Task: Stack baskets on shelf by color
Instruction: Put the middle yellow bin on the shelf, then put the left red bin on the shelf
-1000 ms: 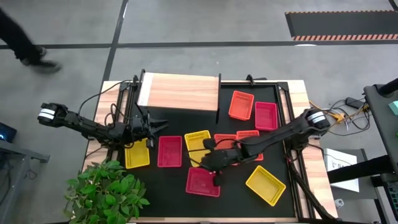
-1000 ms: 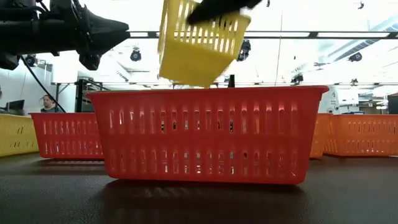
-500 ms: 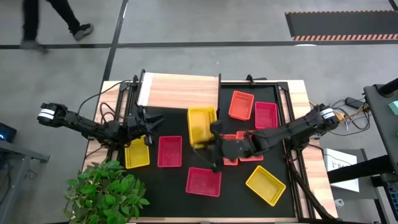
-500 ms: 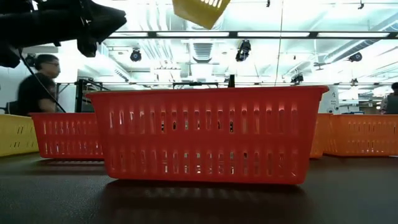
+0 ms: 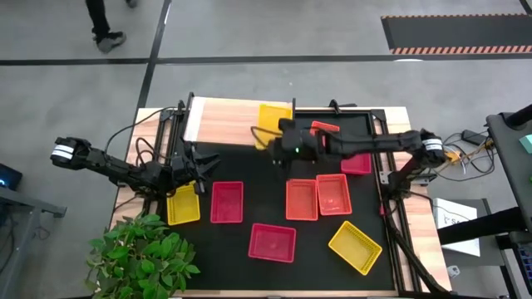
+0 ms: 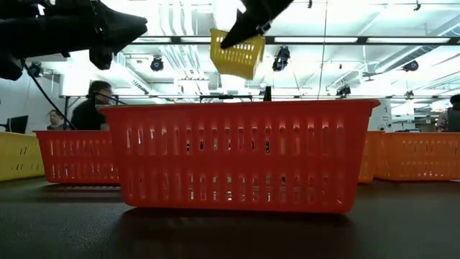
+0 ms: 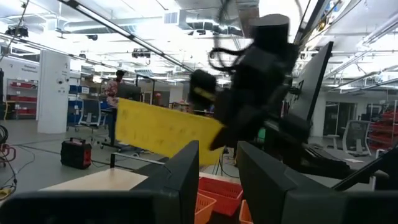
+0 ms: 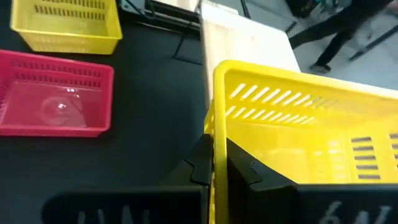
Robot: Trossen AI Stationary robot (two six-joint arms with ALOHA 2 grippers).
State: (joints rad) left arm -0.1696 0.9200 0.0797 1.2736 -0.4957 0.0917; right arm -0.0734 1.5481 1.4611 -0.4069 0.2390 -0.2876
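Observation:
My right gripper (image 5: 283,148) is shut on a yellow basket (image 5: 273,123) held in the air over the right end of the wooden shelf (image 5: 233,123). The basket also shows in the low view (image 6: 237,54) and in the left wrist view (image 7: 165,130). My left gripper (image 5: 210,163) is open and empty; it hovers near the shelf's near edge, above the mat. Another yellow basket (image 5: 183,205) and a red one (image 5: 226,202) rest flat on the black mat close to it. My right gripper pinches one wall of the yellow basket at its rim (image 8: 215,134), near a corner, with one finger inside the basket and one outside. The basket is lifted clear and tilted, above the shelf's right end.
On the mat lie a red basket (image 5: 273,242), two orange ones (image 5: 301,199) (image 5: 332,193), a yellow one (image 5: 355,247), and an orange (image 5: 326,129) and a pink one (image 5: 357,159) partly under my right arm. A plant (image 5: 141,253) stands at the near left corner. A person walks behind the table.
My right gripper has lifted the yellow basket off the mat's middle and carried it up and toward the far edge, to above the shelf's right end. The orange baskets it had covered now show.

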